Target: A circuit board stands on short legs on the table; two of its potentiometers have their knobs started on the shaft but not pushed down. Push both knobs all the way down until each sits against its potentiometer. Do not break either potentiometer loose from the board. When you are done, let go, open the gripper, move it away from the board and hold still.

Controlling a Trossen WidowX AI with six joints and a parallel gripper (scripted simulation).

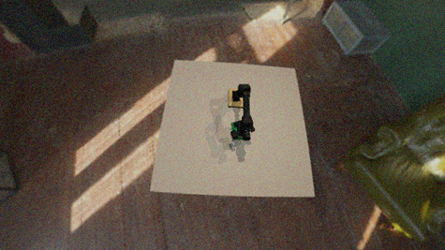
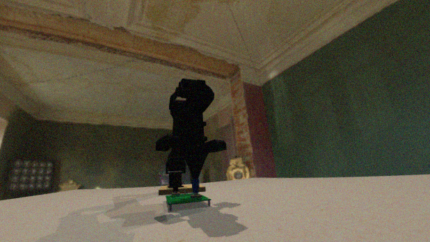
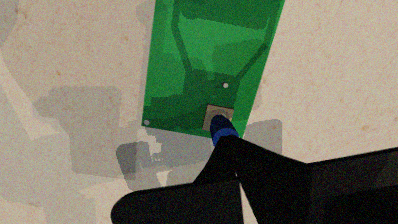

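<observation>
sunlit wooden floor (image 1: 70, 132), green walls (image 2: 348, 115), a yellow armchair (image 1: 442, 151) beside the table (image 1: 188, 163).

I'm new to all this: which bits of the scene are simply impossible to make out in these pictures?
- Second knob: none shows in the wrist view; the fingers cover the board's near corner.
- Blue knob: its top is under the fingertips, so how far down it sits is unclear.
- Top view: board mostly under the arm, too small.
- Exterior view: knobs too dark and small on the board.
</observation>
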